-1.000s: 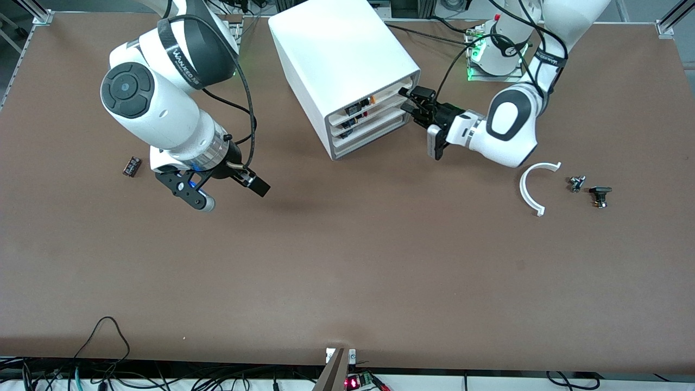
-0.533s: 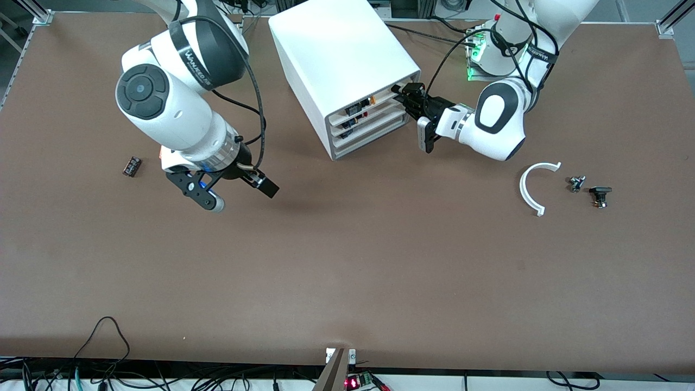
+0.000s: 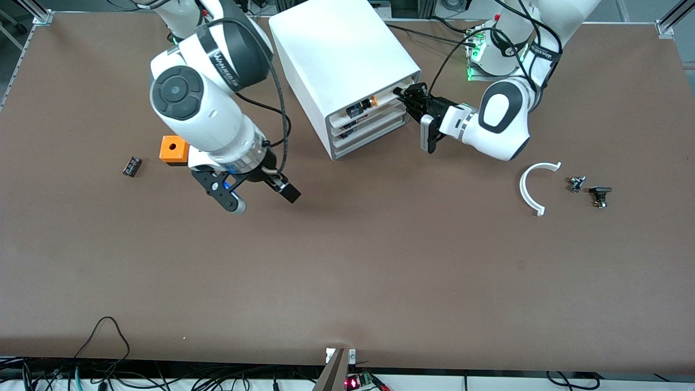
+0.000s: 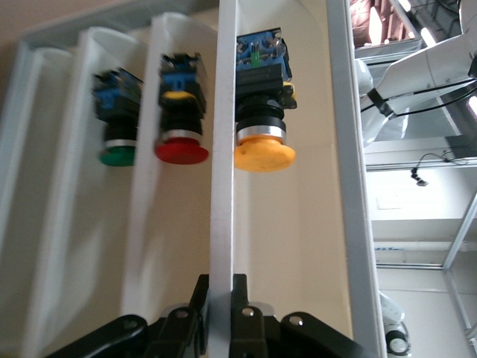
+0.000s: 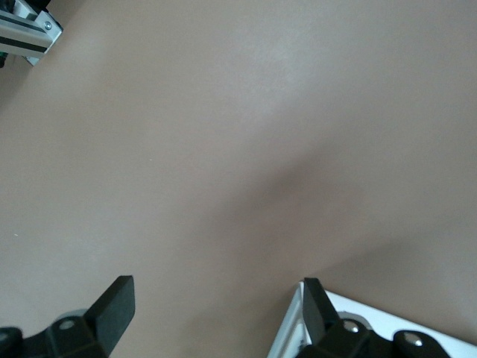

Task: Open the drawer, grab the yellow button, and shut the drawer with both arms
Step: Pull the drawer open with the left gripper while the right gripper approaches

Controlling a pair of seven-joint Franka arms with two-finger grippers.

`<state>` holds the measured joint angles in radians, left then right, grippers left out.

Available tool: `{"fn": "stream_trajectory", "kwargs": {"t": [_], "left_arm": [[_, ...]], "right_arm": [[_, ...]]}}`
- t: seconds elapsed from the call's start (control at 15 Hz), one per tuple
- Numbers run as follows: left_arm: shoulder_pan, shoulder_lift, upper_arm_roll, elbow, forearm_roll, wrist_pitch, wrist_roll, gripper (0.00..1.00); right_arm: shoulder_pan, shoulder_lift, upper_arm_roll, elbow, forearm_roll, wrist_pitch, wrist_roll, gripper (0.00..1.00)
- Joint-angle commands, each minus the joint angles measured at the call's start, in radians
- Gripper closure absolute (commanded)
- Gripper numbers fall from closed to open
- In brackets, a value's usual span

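The white cabinet (image 3: 336, 49) stands at the middle of the table's robot side. My left gripper (image 3: 406, 95) is shut on the front lip of the top drawer (image 3: 383, 96), which stands slightly out. In the left wrist view the jaws (image 4: 221, 294) pinch the drawer's white rim (image 4: 223, 171). The button (image 3: 368, 101) lies in that drawer, its orange-yellow cap (image 4: 264, 155) facing the gripper. My right gripper (image 3: 262, 199) is open and empty, over bare table between the cabinet and the front camera; it also shows in the right wrist view (image 5: 216, 291).
The two lower drawers hold a red-capped button (image 4: 181, 149) and a green-capped one (image 4: 118, 155). An orange cube with a hole (image 3: 174, 150) and a small black part (image 3: 131, 165) lie toward the right arm's end. A white curved piece (image 3: 535, 187) and two small parts (image 3: 589, 190) lie toward the left arm's end.
My left gripper has closed in on the top drawer's lip and the drawer has slid out a little, showing more of the button. My right arm has swung toward the cabinet, uncovering the orange cube.
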<state>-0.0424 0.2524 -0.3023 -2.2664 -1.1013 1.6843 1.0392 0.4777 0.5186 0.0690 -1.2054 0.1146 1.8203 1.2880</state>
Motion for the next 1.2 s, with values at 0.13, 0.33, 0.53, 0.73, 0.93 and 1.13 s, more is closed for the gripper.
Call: {"fn": "stream_trajectory", "kwargs": {"t": [0.13,0.33,0.53,0.73,0.93,1.13], "left_arm": [[0.145,0.05,0.006,0.154,0.281,-0.044,0.024,1.0],[0.173,0.177,0.006,0.316,0.362,-0.047,0.027,1.0],[0.188,0.199,0.006,0.343,0.38,-0.078,0.047,1.0],[0.207,0.199,0.006,0.35,0.397,-0.092,0.047,1.0],[0.208,0.197,0.006,0.353,0.397,-0.104,0.044,1.0],[0.213,0.185,0.006,0.363,0.397,-0.129,0.035,0.0]], "right_arm": [[0.045,0.096,-0.008,0.145,0.005,0.008,0.163,0.0],[0.088,0.13,-0.014,0.171,0.002,0.065,0.275,0.0],[0.139,0.142,-0.015,0.172,-0.039,0.126,0.384,0.0],[0.182,0.156,-0.017,0.173,-0.044,0.178,0.471,0.0],[0.22,0.17,-0.018,0.178,-0.05,0.211,0.551,0.0],[0.255,0.187,-0.02,0.178,-0.065,0.257,0.629,0.0]]}}
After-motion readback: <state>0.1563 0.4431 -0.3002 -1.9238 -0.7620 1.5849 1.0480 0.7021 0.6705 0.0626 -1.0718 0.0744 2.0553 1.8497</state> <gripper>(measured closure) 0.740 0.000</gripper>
